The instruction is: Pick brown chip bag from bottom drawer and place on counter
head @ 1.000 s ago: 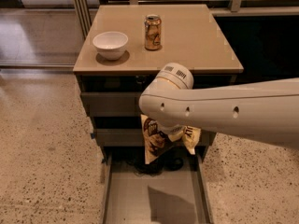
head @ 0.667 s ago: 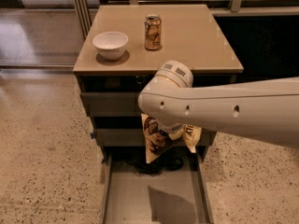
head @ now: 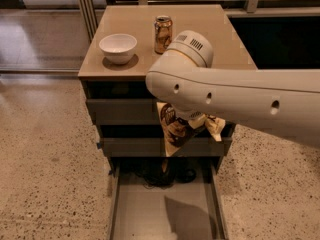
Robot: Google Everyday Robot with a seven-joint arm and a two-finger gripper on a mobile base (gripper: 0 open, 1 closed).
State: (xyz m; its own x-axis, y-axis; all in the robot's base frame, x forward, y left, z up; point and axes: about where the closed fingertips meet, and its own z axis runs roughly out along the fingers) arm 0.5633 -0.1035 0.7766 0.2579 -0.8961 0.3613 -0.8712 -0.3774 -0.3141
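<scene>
1. The brown chip bag (head: 177,131): one, hanging at frame centre before the two upper drawers (head: 125,111), above the open bottom drawer (head: 150,214).
2. It is crinkled, dark brown in the middle and cream-tan at the ends.
3. One gripper (head: 194,119), mostly hidden under the arm (head: 240,99), is clamped on the bag's top.
4. One white bowl (head: 118,47) and one can (head: 163,34) stand on the counter (head: 210,39), in the upper frame.

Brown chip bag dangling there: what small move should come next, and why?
Probably lift it a bit higher. The brown chip bag hangs from the claw, hidden under the arm, above the open bottom drawer but below the counter edge.
</scene>
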